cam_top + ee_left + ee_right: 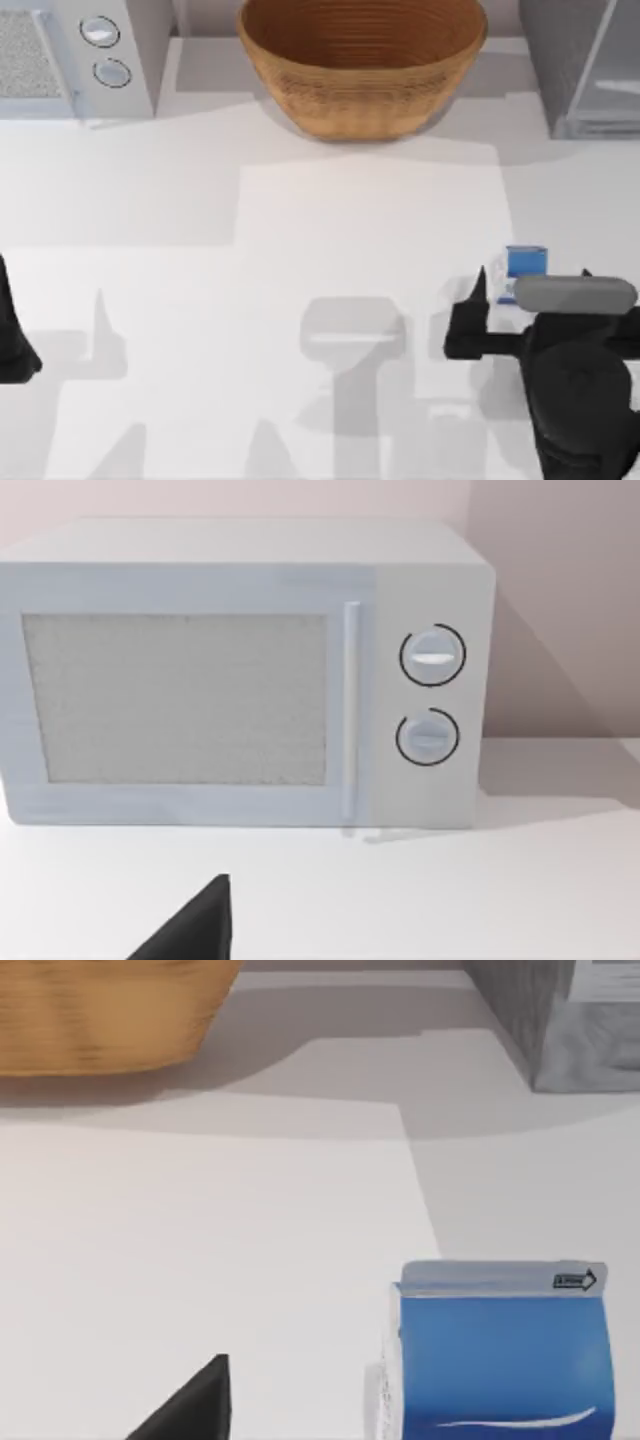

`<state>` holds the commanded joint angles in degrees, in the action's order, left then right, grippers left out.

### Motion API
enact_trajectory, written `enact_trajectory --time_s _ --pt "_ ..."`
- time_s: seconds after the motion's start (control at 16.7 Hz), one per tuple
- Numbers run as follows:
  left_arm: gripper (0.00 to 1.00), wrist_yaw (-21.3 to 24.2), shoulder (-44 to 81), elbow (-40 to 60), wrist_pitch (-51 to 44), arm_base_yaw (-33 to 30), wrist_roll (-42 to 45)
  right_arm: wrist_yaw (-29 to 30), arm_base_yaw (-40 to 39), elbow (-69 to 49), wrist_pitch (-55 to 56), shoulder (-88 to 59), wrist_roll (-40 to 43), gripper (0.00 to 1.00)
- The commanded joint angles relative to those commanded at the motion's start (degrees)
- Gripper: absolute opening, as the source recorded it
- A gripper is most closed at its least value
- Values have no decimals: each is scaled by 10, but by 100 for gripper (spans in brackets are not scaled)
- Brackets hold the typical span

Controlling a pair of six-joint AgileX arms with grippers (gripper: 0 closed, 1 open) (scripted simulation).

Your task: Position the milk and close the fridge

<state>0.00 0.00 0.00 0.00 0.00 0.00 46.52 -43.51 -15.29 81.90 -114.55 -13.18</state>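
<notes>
Right gripper [530,290]: near right of table, fingers spread, nothing held. Milk [526,263]: upright, between those fingers at their far reach, so you close on it with the right arm. Left gripper [12,335]: parked at left edge, well apart; finger state cannot be told. Fridge [585,65]: far right, beyond milk, door open.
</notes>
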Motion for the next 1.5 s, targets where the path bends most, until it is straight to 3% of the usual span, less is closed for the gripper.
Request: enact_trajectory --time_s 0.3,0.66,0.96,1.5 --pt "100 0 0 0 0 0 0 -1 -1 0 -1 0 1 100" --pt "100 0 0 0 0 0 0 -57 60 -60 2 -46 23 100" --pt "100 0 0 0 0 0 0 -64 67 -67 3 -51 26 100" --pt "100 0 0 0 0 0 0 -64 67 -67 3 -51 26 32"
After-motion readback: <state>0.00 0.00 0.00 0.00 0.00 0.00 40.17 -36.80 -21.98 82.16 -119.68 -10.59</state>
